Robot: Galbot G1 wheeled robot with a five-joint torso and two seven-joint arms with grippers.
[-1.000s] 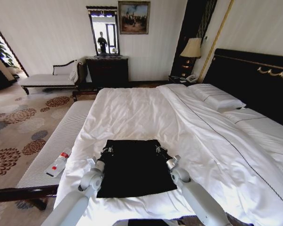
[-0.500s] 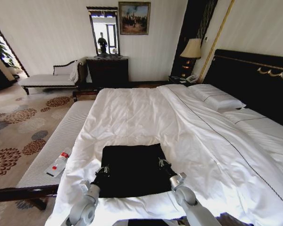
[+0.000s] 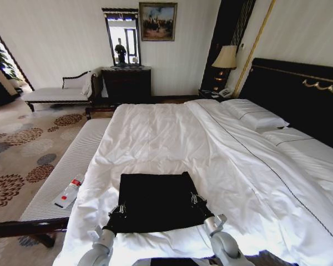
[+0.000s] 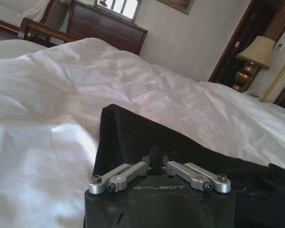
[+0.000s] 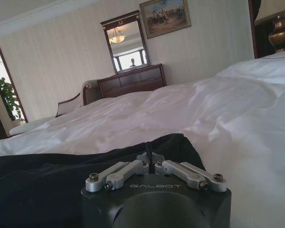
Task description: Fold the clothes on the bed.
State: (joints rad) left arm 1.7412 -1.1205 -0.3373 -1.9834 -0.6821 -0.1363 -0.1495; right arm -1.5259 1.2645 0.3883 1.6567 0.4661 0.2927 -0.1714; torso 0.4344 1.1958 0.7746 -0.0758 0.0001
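Now L gripper (image 3: 117, 211) & R gripper (image 3: 197, 199) pinch black T-shirt (image 3: 155, 199) on bed (image 3: 155, 133), bottle (image 3: 68, 192) on bench (image 3: 66, 166).

The brand name "GALBOT" is printed on the black body just behind the jaws of the left gripper (image 4: 156, 154) and of the right gripper (image 5: 149, 151).

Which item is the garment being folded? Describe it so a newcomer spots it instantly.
Start at the big bed with its white duvet and dark headboard. At its near end, between the left gripper and the right gripper, lies the black T-shirt, a flat rectangle. It is the one dark thing on the white bedding.
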